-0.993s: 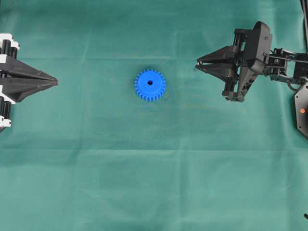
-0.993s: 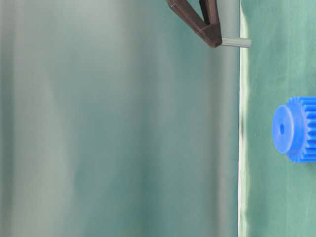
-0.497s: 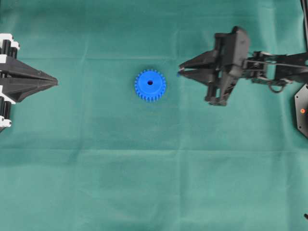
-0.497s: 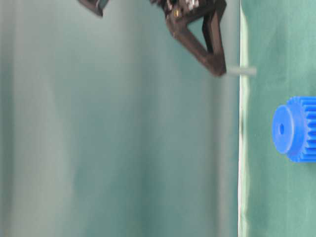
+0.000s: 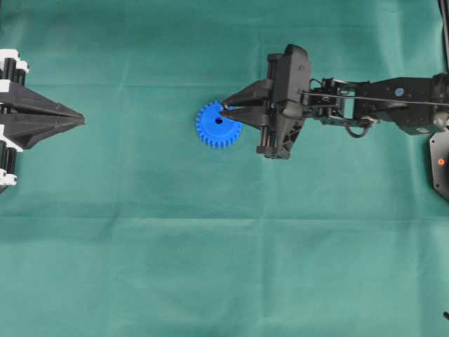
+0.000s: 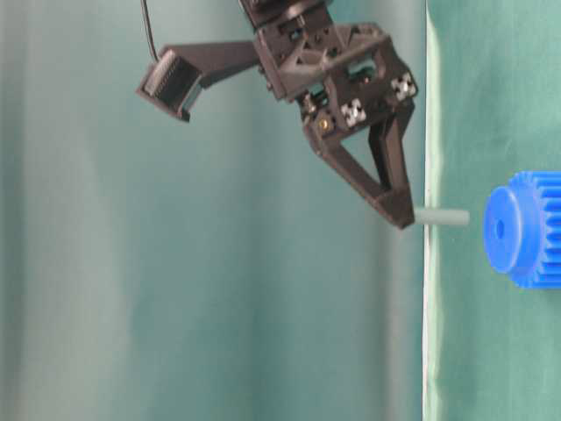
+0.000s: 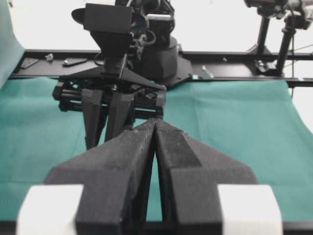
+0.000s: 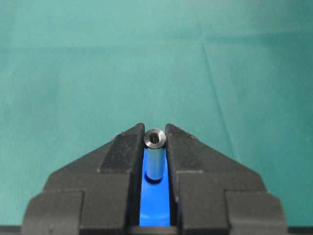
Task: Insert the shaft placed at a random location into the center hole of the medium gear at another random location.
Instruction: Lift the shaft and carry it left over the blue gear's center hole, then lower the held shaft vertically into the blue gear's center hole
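The blue medium gear [image 5: 218, 125] lies flat on the green cloth, its center hole [image 5: 218, 121] showing dark in the hub. My right gripper [image 5: 224, 109] is shut on the silver-grey shaft [image 8: 155, 155] and holds it upright over the gear's far-right rim. In the table-level view the shaft [image 6: 441, 217] points at the gear [image 6: 529, 230], its free end a small gap short of the hub and a little to one side of the hole [image 6: 500, 230]. Blue gear [image 8: 154, 208] shows between the right fingers. My left gripper [image 5: 78, 121] is shut and empty at the left edge.
The green cloth [image 5: 210, 253] covers the whole table. The right arm [image 5: 365, 105] stretches in from the right edge. A black base plate [image 5: 440, 161] sits at the far right. In the left wrist view the right gripper [image 7: 110, 115] stands beyond my left fingertips.
My right gripper has moved left with the shaft, from the right side of the table to just over the gear. The left gripper and the gear have not moved.
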Available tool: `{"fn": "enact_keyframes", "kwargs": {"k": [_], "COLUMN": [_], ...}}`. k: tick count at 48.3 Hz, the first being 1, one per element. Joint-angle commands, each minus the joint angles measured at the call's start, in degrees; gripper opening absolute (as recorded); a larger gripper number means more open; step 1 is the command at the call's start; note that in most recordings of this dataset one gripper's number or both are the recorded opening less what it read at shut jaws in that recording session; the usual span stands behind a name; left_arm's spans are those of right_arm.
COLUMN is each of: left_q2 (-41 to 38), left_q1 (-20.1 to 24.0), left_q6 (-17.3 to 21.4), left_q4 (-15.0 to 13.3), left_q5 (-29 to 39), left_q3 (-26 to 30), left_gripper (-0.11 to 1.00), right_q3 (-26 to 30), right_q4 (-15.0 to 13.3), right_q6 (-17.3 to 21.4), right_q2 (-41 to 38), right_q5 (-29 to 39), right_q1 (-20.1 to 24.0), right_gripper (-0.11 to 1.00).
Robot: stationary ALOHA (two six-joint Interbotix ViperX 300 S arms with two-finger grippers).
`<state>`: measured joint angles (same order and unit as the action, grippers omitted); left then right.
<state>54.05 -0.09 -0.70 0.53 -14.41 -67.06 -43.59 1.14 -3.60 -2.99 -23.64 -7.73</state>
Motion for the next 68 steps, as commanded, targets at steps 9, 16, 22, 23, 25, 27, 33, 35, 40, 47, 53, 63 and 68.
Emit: {"fn": "enact_keyframes", "kwargs": {"k": [9, 16, 22, 23, 25, 27, 33, 35, 40, 47, 53, 63, 68], "left_q2": [-0.44, -0.44, -0.44, -0.44, -0.44, -0.44, -0.44, -0.44, -0.44, -0.44, -0.44, -0.44, -0.44], "left_q1": [0.09, 0.09, 0.09, 0.09, 0.09, 0.00, 0.00, 0.09, 0.09, 0.09, 0.00, 0.09, 0.09], "left_q6": [0.00, 0.00, 0.00, 0.00, 0.00, 0.00, 0.00, 0.00, -0.09, -0.09, -0.09, 0.00, 0.00], "left_q4": [0.18, 0.18, 0.18, 0.18, 0.18, 0.18, 0.18, 0.18, 0.09, 0.18, 0.18, 0.18, 0.18], "left_q5": [0.62, 0.62, 0.62, 0.62, 0.62, 0.62, 0.62, 0.62, 0.62, 0.62, 0.70, 0.62, 0.62], "left_q3": [1.41, 1.32, 1.32, 1.32, 1.32, 1.32, 1.32, 1.32, 1.32, 1.32, 1.32, 1.32, 1.32], "left_gripper": [0.00, 0.00, 0.00, 0.00, 0.00, 0.00, 0.00, 0.00, 0.00, 0.00, 0.00, 0.00, 0.00], "right_q3": [2.46, 2.46, 2.29, 2.29, 2.29, 2.29, 2.46, 2.55, 2.46, 2.46, 2.46, 2.64, 2.72], "right_q4": [0.26, 0.53, 0.70, 0.70, 0.70, 0.70, 0.70, 0.70, 0.70, 0.70, 0.70, 0.88, 0.97], "right_q6": [-0.18, -0.18, -0.18, -0.18, -0.18, -0.18, -0.26, -0.18, -0.18, -0.26, -0.18, -0.18, -0.18], "right_q2": [-0.26, -0.26, -0.53, -0.70, -0.97, -1.32, -2.46, -2.81, -3.52, -3.78, -3.78, -4.57, -5.19], "right_q5": [-0.09, -0.09, -0.09, -0.09, -0.09, -0.09, -0.35, -0.35, -0.44, -0.44, -0.44, -0.44, -0.44], "right_q1": [0.18, 0.18, 0.18, 0.18, 0.18, 0.18, 0.18, 0.18, 0.18, 0.18, 0.18, 0.18, 0.18], "right_gripper": [0.14, 0.14, 0.14, 0.14, 0.14, 0.14, 0.14, 0.14, 0.14, 0.14, 0.14, 0.14, 0.14]}}
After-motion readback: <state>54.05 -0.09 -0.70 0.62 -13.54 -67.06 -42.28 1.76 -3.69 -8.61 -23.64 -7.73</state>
